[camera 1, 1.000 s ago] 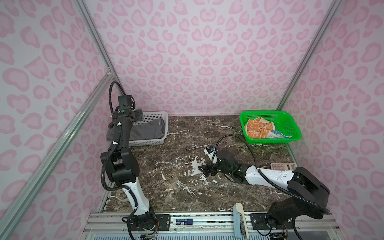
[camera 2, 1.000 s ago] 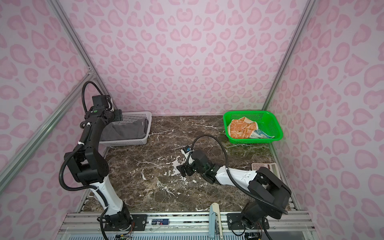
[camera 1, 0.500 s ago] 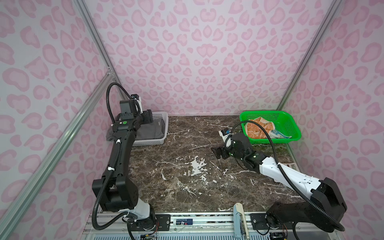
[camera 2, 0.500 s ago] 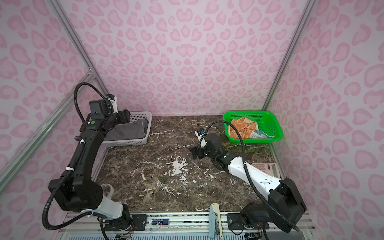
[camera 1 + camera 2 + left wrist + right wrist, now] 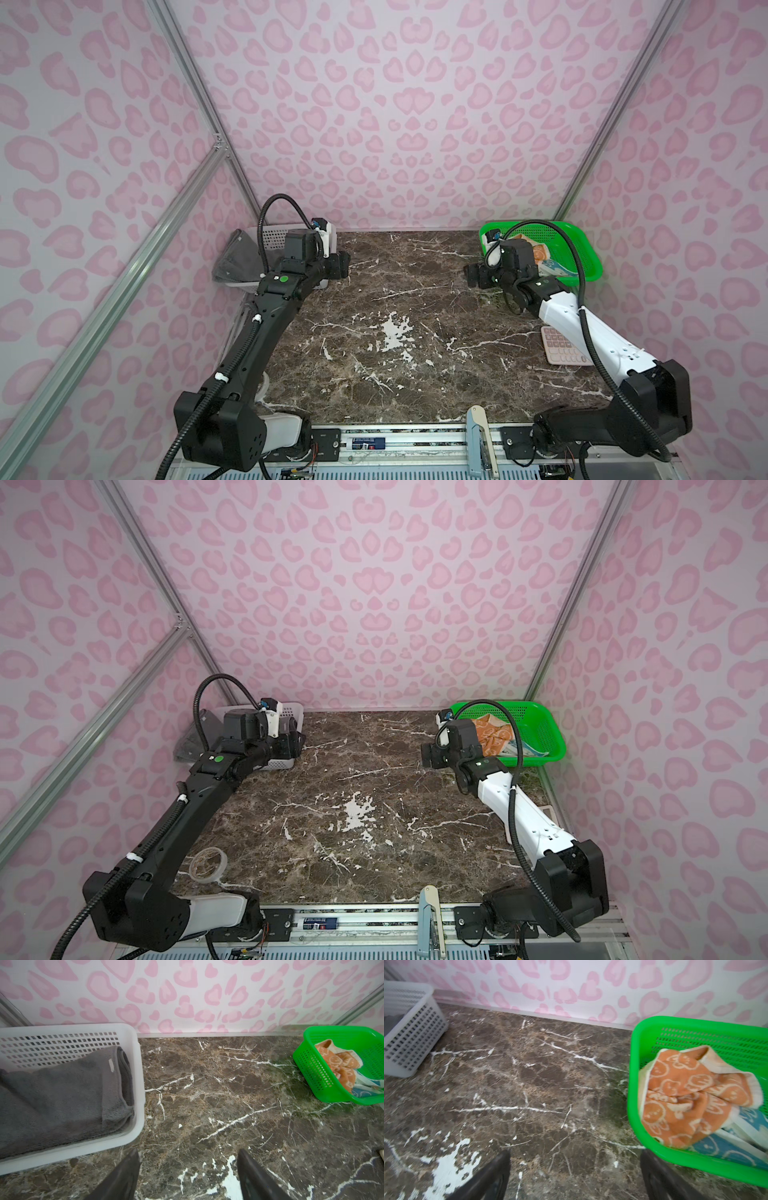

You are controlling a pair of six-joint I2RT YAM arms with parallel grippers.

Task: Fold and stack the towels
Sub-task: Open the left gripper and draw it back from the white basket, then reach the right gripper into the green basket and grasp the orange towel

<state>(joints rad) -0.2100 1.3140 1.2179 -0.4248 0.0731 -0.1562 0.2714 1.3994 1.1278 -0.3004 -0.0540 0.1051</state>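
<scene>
Left gripper (image 5: 188, 1169), jaws spread and holding nothing, above the marble table (image 5: 207, 1095); just beside it, the white basket (image 5: 68, 1027) containing the folded dark grey towel (image 5: 62, 1095); right gripper (image 5: 575, 1169), jaws likewise spread and empty; just beside it, the green basket (image 5: 633, 1088) holding the crumpled orange towel (image 5: 685, 1095), which lies partly over the blue towel (image 5: 726, 1151); the two grippers well apart.

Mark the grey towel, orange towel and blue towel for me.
grey towel (image 5: 62, 1095): left wrist view, middle of its folded top face.
orange towel (image 5: 685, 1093): right wrist view, its crumpled middle.
blue towel (image 5: 724, 1150): right wrist view, the strip showing beneath the orange towel.
</scene>
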